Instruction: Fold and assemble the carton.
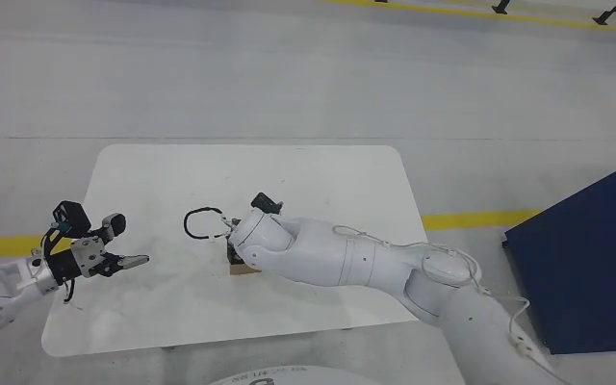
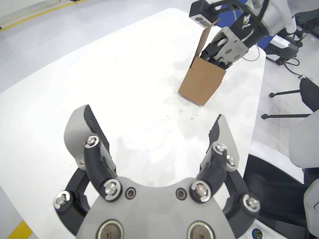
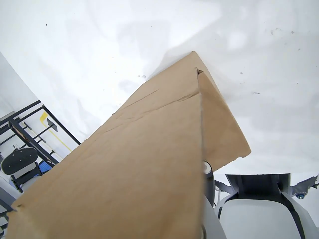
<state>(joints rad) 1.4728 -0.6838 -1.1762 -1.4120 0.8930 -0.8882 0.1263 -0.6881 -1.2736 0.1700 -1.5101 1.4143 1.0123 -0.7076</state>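
Observation:
A small brown carton stands upright near the middle of the white table, with one flap raised. My right gripper comes down onto the carton's top rim beside that flap and looks shut on the cardboard; its fingertips are hidden. In the right wrist view the carton lies very close, a crease running across its panel. From above, the carton peeks out under the right arm. My left gripper hovers open over bare table toward the table's left end, well apart from the carton.
The right arm crosses the table's front half. A blue panel stands on the floor to the right. Chair legs and a black rack stand beyond the table's edges. Bare table surface extends behind the carton.

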